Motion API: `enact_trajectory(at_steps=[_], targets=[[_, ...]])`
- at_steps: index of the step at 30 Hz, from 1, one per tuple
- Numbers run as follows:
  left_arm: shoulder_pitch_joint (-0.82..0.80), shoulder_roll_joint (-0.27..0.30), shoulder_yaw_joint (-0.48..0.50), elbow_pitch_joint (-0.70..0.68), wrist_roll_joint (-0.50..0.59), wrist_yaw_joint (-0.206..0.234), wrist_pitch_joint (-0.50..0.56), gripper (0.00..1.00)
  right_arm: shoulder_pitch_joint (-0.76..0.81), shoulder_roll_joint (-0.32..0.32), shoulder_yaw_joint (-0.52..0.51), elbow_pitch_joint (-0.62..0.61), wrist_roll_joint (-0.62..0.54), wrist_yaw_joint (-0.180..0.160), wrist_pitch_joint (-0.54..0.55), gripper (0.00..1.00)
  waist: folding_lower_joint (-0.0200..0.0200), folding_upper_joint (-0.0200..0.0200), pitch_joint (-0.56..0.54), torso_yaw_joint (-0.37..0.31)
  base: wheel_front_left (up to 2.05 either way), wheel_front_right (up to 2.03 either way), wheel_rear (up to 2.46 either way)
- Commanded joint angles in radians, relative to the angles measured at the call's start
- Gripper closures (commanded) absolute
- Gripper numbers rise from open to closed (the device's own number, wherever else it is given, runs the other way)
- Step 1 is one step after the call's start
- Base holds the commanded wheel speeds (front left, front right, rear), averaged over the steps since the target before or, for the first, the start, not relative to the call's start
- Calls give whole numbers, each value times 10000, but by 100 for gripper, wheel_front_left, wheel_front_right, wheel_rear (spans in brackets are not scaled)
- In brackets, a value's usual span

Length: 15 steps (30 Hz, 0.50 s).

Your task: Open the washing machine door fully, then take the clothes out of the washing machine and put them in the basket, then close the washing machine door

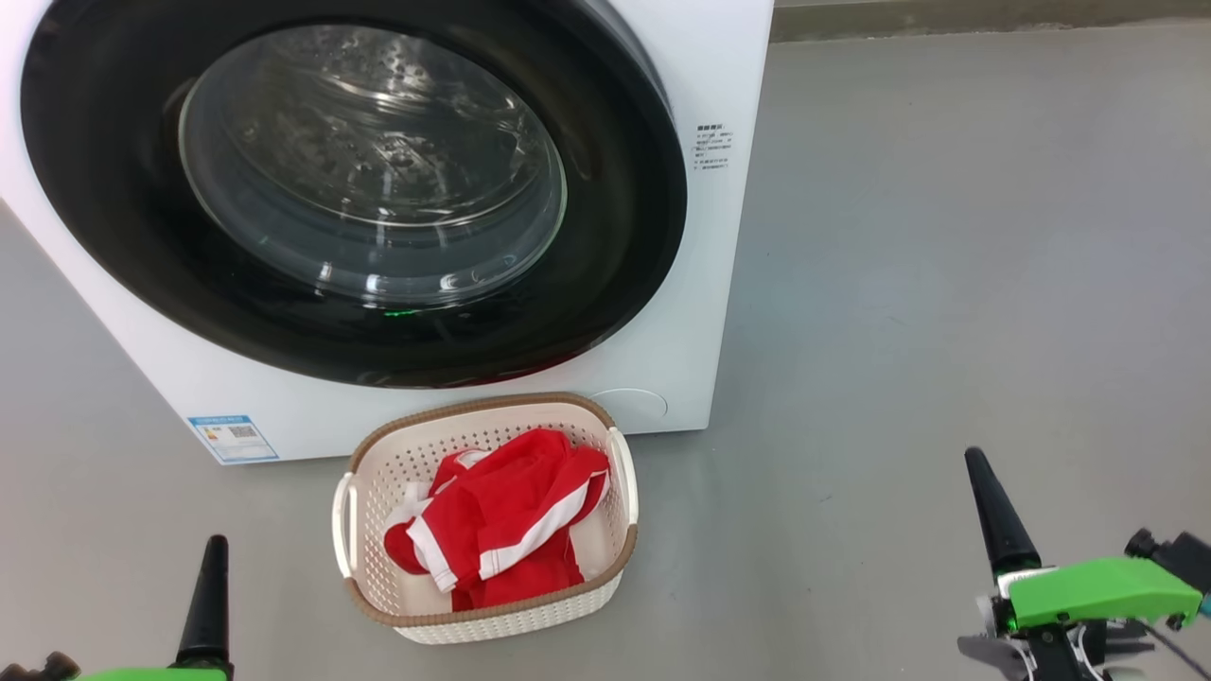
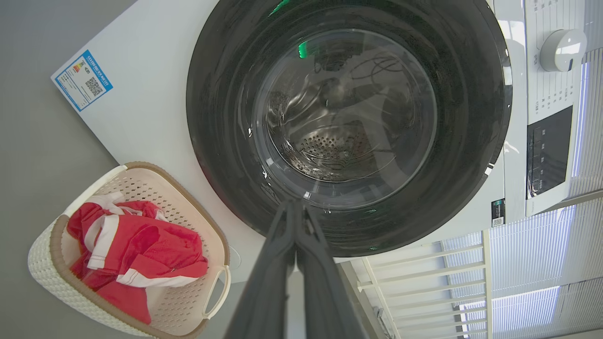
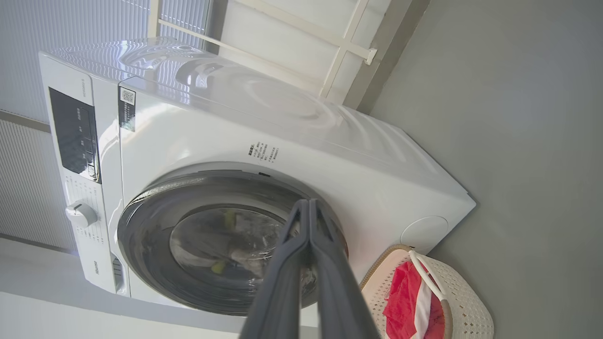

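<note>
Ahead of us stands the washing machine [image 1: 719, 189], its door [image 1: 615, 236] flush against the front, and the basket [image 1: 511, 624] just before it holds the clothes [image 1: 501, 520]. Our left gripper [image 1: 216, 553] sits nearer both, and our right gripper [image 1: 979, 473] is well off to the side. Both are empty, with fingers pressed together, and the clothes still remain to reach for.

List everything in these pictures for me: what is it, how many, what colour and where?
washing machine: one, white, on the floor behind the basket
washing machine door: one, glossy black, clear glass window, shut on the machine's front
basket: one, cream with brown rim, on the floor before the machine
clothes: small heap, red with white stripes, inside the basket
label sticker: one, blue, machine's lower front corner
knob: one, white, upper front of the machine
floor: grey, under everything
left gripper: one, dark, shut, empty
right gripper: one, dark, shut, empty
</note>
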Motion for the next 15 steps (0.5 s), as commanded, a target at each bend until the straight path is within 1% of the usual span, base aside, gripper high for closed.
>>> enact_trajectory(at_steps=[1,15], targets=[[-414,96,319,-162,-237,-25,59,100,-52,-4,84,-235,264,-7,82,100,0,-1,-10,7,0,0,0],[-580,-57,472,51,-1484,-29,469,100,63,52,-155,-215,1715,-10,504,100,0,-1,-114,69,0,0,0]])
